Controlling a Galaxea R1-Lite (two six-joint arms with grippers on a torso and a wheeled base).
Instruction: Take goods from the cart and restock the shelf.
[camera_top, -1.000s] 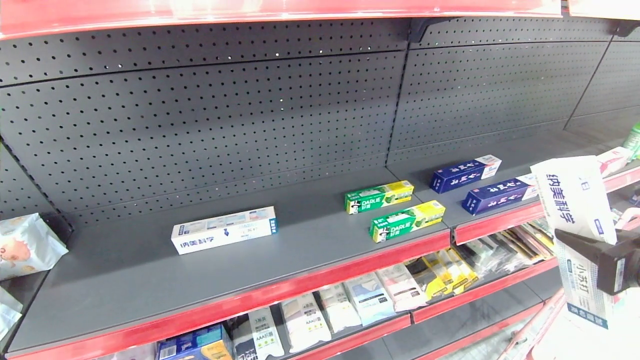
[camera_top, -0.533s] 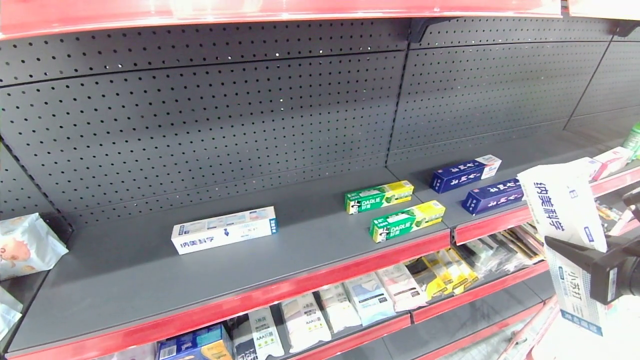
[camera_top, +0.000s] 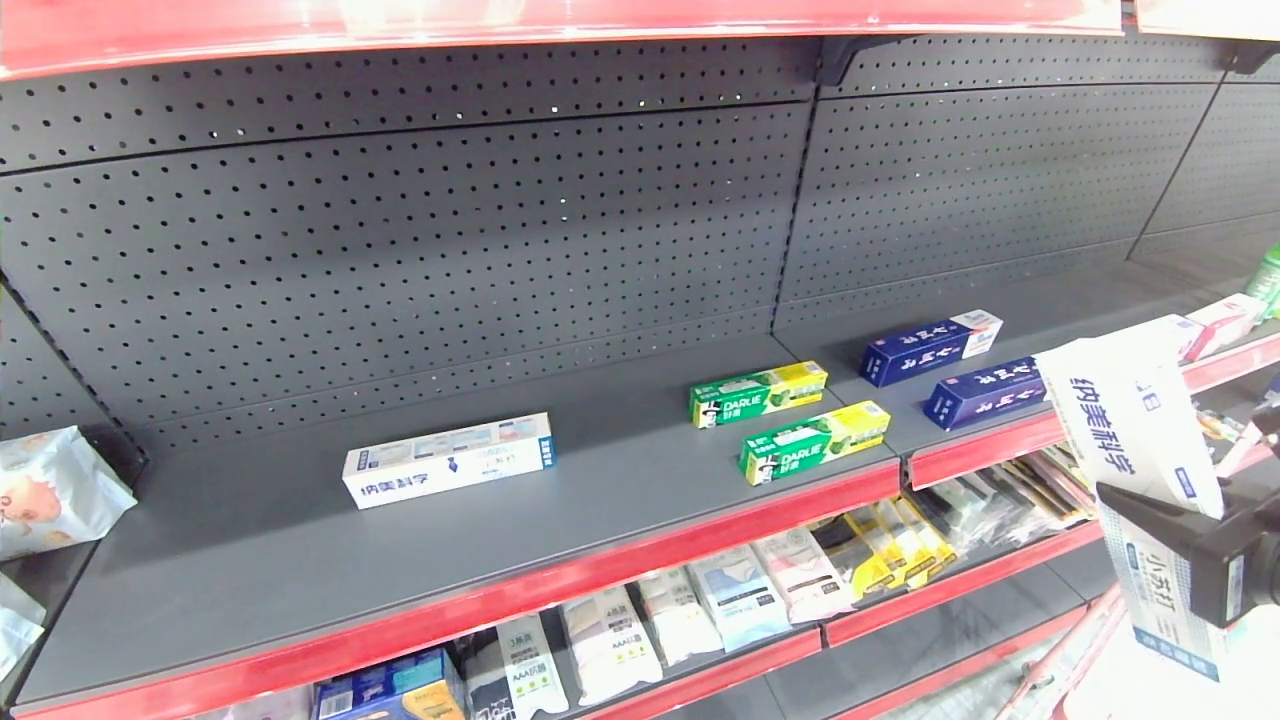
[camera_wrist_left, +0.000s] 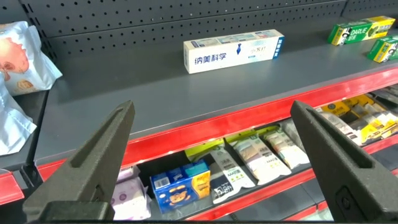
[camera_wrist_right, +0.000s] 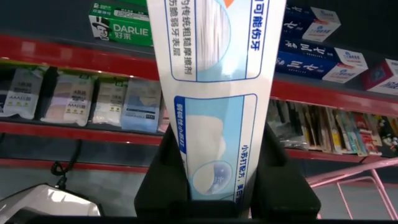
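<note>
White toothpaste box (camera_top: 1130, 420) gripped in the right hand (camera_top: 1185, 535), sticking up above it, left hand (camera_wrist_left: 211, 112) spread wide, nothing held.

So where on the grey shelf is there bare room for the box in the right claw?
Widest bare stretch of the shelf: between the snack bag on the left and the white box lying on it, plus the strip in front. A second gap separates that box from the green boxes. Crowded: green and blue boxes further right.
</note>
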